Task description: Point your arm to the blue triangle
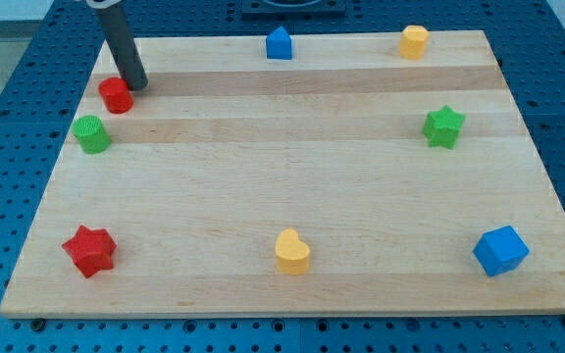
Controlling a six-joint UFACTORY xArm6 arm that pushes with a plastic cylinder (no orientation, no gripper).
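My tip (136, 84): the lower end of my dark rod rests on the counter at the view's top left, just beside the red cylinder, at its upper right edge; whether it touches the block I cannot tell.
Gripper: I carry none, only the straight rod, so there are no jaws to be apart or together.
Blue triangle (279, 44): stands near the top edge of the counter, a little left of centre, well apart from my tip and to its right in the view.
Red cylinder (116, 95): at the top left, above the green cylinder.
Green cylinder (91, 134): near the left edge, just below the red cylinder, the two apart.
Yellow block (414, 41): top right, near the edge; its exact shape is hard to tell.
Green star (443, 126): on the right side, below the yellow block.
Red star (89, 250): bottom left corner area.
Yellow heart (291, 252): bottom edge, near the middle.
Blue cube (500, 250): bottom right.
Counter (282, 167): a pale wooden board lying on a blue perforated base (8, 118).
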